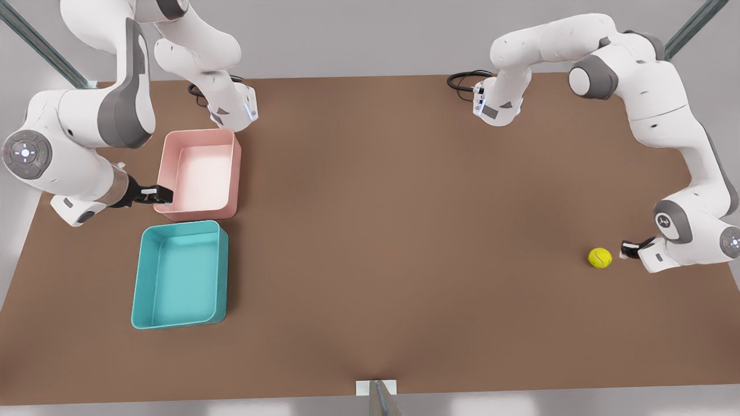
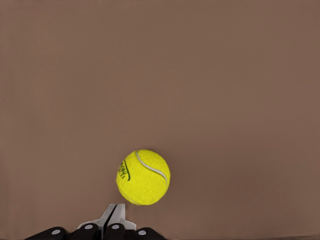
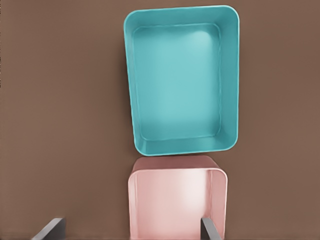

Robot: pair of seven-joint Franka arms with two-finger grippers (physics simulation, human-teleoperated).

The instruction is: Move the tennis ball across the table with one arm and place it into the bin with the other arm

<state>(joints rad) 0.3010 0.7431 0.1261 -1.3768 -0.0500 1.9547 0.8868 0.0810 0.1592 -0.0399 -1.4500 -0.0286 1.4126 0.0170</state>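
Tennis ball (image 1: pixel 600 257): resting free on the bench (image 1: pixel 404 202), far over at the front view's right, well apart from both tubs.
My left hand (image 1: pixel 625 251): low to the bench just beside the ball, on the side away from the bins; fingers (image 2: pixel 114 216) pressed together, gripping nothing, not quite touching the ball as far as I can tell.
Key relation: the ball lies straight ahead of my closed fingertips, and the bin (image 1: pixel 180 274) lies far beyond it, so a push along that line should send it across.
My right hand (image 1: pixel 164 195): waiting over the pink tub (image 1: pixel 200 173), fingers spread wide, empty; the teal bin sits just beside it.
Nearer arm: left for the ball, right for the bin.
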